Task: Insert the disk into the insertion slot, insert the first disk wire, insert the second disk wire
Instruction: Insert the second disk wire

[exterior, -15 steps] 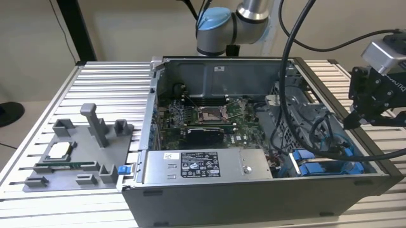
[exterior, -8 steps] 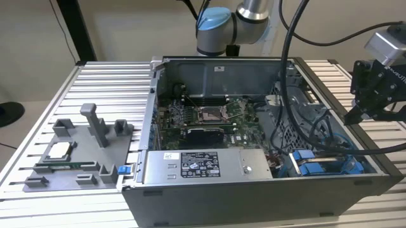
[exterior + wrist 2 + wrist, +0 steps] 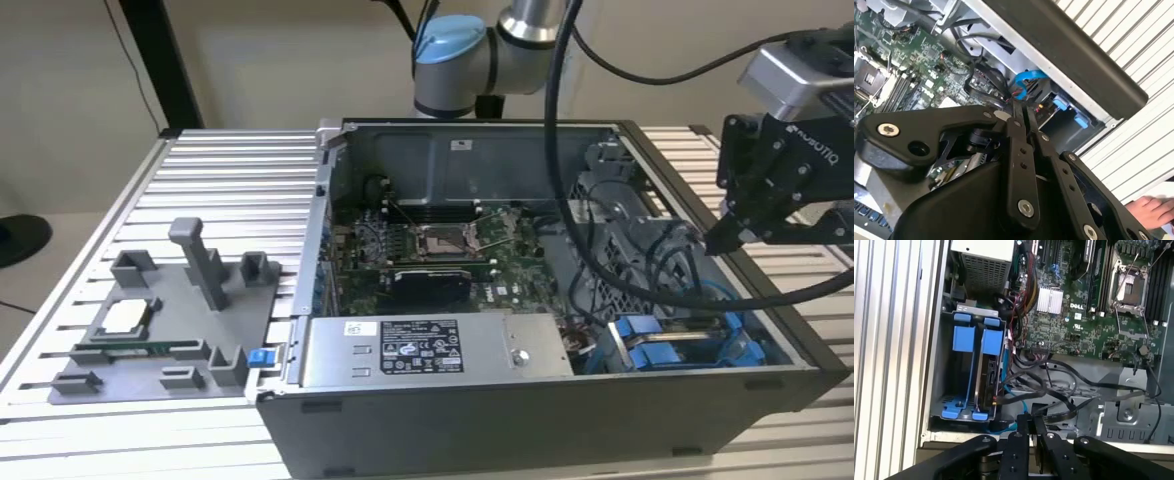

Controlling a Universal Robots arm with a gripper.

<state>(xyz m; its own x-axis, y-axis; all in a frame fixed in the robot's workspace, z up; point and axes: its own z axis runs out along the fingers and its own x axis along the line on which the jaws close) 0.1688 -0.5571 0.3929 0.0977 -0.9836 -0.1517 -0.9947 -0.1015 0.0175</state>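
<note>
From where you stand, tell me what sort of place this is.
Probably a robotics lab bench for computer assembly trials: an open dark grey computer case sits on a ribbed aluminium table, a grey plastic parts fixture beside it, with the black robot gripper hovering over the case's edge beside the blue-railed drive bay.

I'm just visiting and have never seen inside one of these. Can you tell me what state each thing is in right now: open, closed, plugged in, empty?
Computer case: side panel off, interior exposed.
Insertion slot: blue-railed bay, drive seated in one side.
Disk: standing on edge in the bay.
Gripper: fingers closed together, above the case edge near the bay.
Processor socket: empty, no cooler fitted.
Light blue cable: loose beside the bay.
</note>
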